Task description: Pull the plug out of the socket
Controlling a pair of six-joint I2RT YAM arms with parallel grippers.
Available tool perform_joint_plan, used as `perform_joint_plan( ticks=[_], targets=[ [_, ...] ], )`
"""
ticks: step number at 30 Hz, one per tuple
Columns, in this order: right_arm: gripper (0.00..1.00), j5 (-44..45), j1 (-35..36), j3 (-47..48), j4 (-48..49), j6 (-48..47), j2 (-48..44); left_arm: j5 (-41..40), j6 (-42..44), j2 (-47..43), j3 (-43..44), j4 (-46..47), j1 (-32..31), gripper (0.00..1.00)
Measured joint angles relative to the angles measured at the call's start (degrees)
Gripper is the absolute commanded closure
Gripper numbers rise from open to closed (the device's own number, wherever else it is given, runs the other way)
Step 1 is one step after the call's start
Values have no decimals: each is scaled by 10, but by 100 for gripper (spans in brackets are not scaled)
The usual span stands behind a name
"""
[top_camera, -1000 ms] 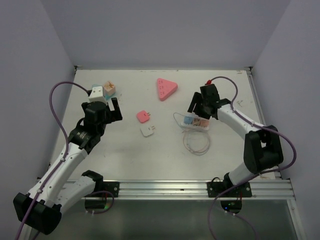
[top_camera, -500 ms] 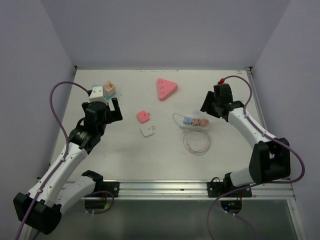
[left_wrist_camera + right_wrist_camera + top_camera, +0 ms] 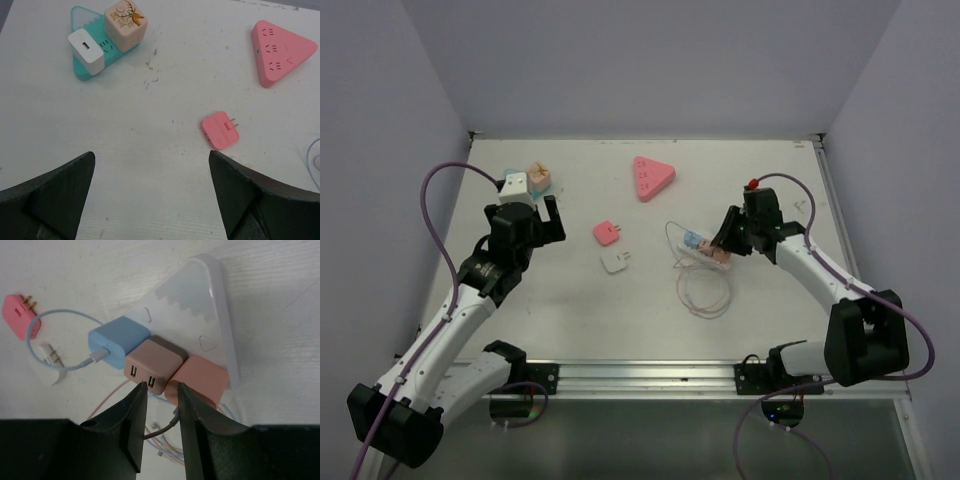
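A white triangular socket (image 3: 220,325) lies right of centre and carries three plugs: a blue plug (image 3: 119,342) with a cable, a brown plug (image 3: 152,365) and a salmon plug (image 3: 200,382). It also shows in the top view (image 3: 705,246). My right gripper (image 3: 161,386) is low over it, jaws only a narrow gap apart. Its fingertips (image 3: 140,395) touch the near edge of the brown and salmon plugs, and a thin brown cable crosses between the fingers. In the top view the right gripper (image 3: 722,246) covers the socket's right end. My left gripper (image 3: 151,155) is wide open and empty, hovering at the left (image 3: 520,204).
A teal socket (image 3: 85,60) with a white and a peach plug sits at the far left. A pink triangular socket (image 3: 652,176) lies at the back. A loose pink adapter (image 3: 608,233) and a white adapter (image 3: 615,262) lie in the middle. Coiled cables (image 3: 705,292) lie in front of the white socket.
My right gripper pulled back to the right, then came back left and nearer, over the white socket's right end. The socket and cable coil shifted slightly left and nearer. The left arm has not moved.
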Motion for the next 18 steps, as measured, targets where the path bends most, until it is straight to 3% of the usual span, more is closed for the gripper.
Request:
perform_joint_plan(
  ticks=[11, 18],
  targets=[
    [65, -50, 62, -38, 16, 60, -67, 0, 0, 6, 0, 0, 0, 0],
    [51, -21, 16, -108, 61, 73, -161, 0, 0, 7, 0, 0, 0, 0]
  ],
)
